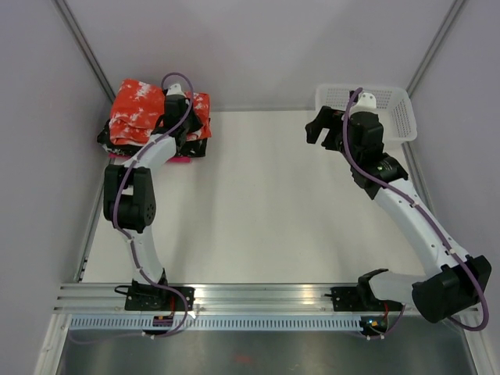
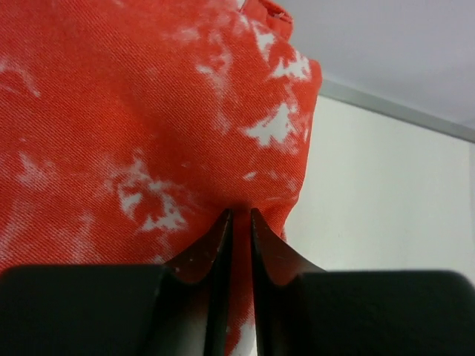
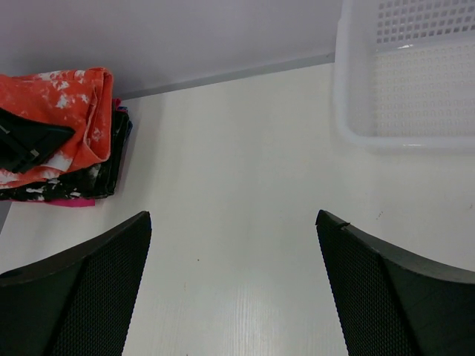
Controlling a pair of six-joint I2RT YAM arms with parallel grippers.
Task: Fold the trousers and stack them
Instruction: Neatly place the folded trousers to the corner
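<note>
The trousers (image 1: 134, 108), orange-red with white splotches, lie folded on top of a pile at the table's far left corner. They fill the left wrist view (image 2: 148, 111) and show at the left edge of the right wrist view (image 3: 63, 96). My left gripper (image 1: 180, 98) reaches over the pile's right part. Its jaws (image 2: 240, 213) are pinched on a fold of the orange fabric, which shows in the thin gap between them. My right gripper (image 1: 319, 131) hovers near the basket, wide open (image 3: 233, 215) over bare table with nothing between its fingers.
Under the trousers lie black folded garments (image 3: 100, 174) with white specks and a pink cloth (image 3: 74, 202). A white mesh basket (image 1: 402, 117) stands at the far right corner, and its wall (image 3: 349, 111) is close to my right gripper. Grey walls close in the back and sides.
</note>
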